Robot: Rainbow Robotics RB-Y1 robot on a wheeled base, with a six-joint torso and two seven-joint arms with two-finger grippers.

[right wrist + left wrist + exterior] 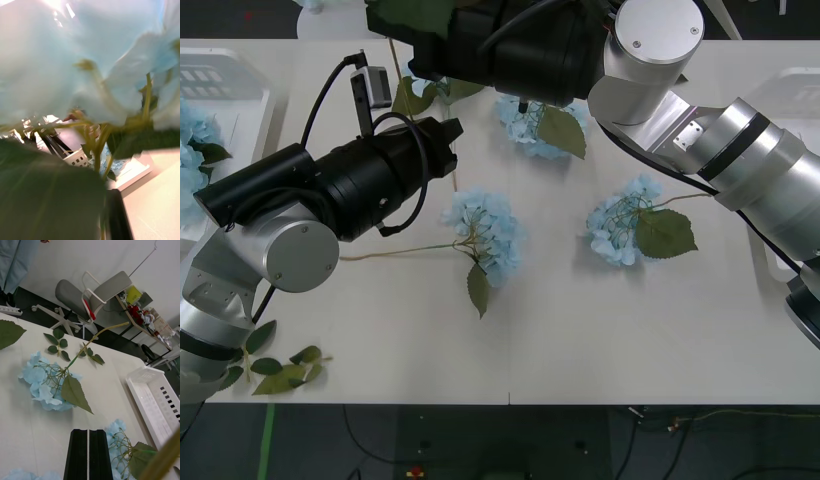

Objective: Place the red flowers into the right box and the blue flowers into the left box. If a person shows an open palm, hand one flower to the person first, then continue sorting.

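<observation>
Four blue flowers lie loose on the white table: one in the middle (pixel 485 235), one to its right (pixel 620 230), and two farther back (pixel 525 125). My right gripper (pixel 435 45) reaches across the far centre, opening at the stem of another blue flower (pixel 93 56), whose petals and leaves crowd the right wrist view. My left gripper (pixel 448 135) hovers left of centre with its black fingers (pixel 80 453) shut on the same stem. The left box (pixel 225 75) holds blue flowers (pixel 192 150). The right box (pixel 795 90) stands at the far right. Red flowers are on a desk in the background.
A loose green leaf sprig (pixel 285 372) lies near the front left edge. In the left wrist view the right box (pixel 148 401) sits beyond two of the loose blooms (pixel 48 386). An office chair (pixel 97 292) stands past the table's edge.
</observation>
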